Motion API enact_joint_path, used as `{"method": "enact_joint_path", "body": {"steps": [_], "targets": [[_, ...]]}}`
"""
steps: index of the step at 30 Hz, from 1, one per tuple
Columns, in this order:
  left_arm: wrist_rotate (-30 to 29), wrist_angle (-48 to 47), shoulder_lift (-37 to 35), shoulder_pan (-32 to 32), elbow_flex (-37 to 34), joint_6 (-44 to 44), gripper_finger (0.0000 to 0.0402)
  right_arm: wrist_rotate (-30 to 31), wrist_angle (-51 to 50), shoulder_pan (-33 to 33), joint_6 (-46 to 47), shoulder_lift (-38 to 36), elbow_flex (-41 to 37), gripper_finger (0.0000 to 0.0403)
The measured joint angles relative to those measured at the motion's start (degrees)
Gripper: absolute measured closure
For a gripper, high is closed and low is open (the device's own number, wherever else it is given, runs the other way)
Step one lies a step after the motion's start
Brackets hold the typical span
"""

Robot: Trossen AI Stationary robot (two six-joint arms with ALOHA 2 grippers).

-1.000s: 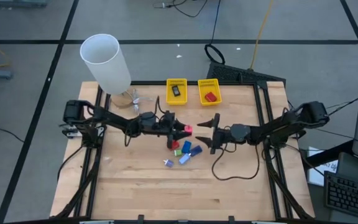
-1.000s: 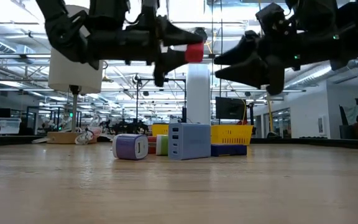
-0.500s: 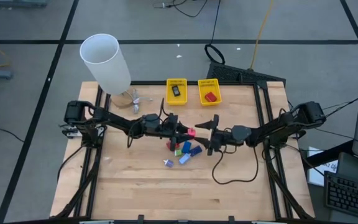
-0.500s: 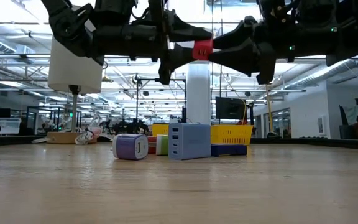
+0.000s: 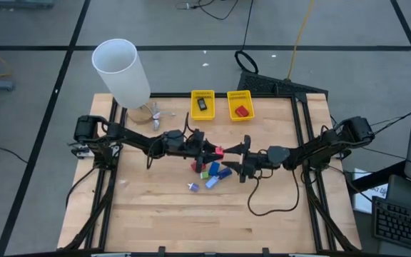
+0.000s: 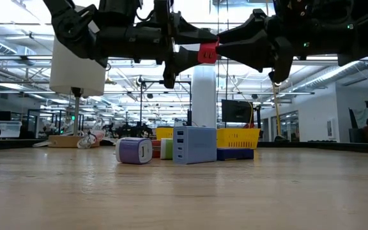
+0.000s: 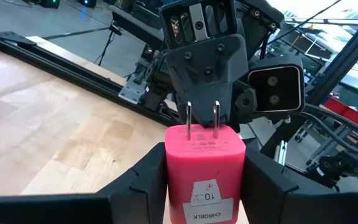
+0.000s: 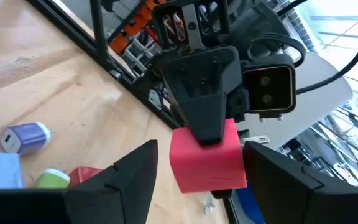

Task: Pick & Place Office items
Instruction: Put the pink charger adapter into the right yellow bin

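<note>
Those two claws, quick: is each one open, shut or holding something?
Left gripper: shut on the red charger, held above the table.
Right gripper: open, fingers either side of the charger.

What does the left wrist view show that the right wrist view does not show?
Only the left wrist view shows the two metal prongs and the white label of the red charger. Only the right wrist view shows the purple charger and a green item lying on the table. Both show the left gripper shut on the red charger, between the right gripper fingers.
</note>
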Motion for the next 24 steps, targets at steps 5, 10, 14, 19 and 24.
{"method": "enact_joint_path", "body": {"steps": [5, 10, 14, 19, 24], "targets": [[0.0, 0.0, 0.0, 0.0, 0.0, -1.0, 0.0248, 0.0, 0.0, 0.0, 0.4, 0.0, 0.0, 0.0183], [-1.6, 0.0, 0.0, -0.3, 0.2, -1.8, 0.0248, 0.1, 0.0, 0.0, 0.4, 0.0, 0.0, 0.0182], [-2.0, -2.0, 0.0, -0.9, 1.8, -1.7, 0.0248, 0.1, 0.2, -0.1, 0.4, 0.0, 0.0, 0.0183], [-2.2, -6.1, 0.0, -1.3, 3.9, -1.1, 0.0246, 0.9, 0.6, -0.1, 0.3, -0.1, -0.1, 0.0183], [-2.5, -6.5, 0.0, -1.2, 3.9, -1.4, 0.0248, 3.0, 0.2, 0.0, 0.0, 0.0, -0.1, 0.0198]]}}
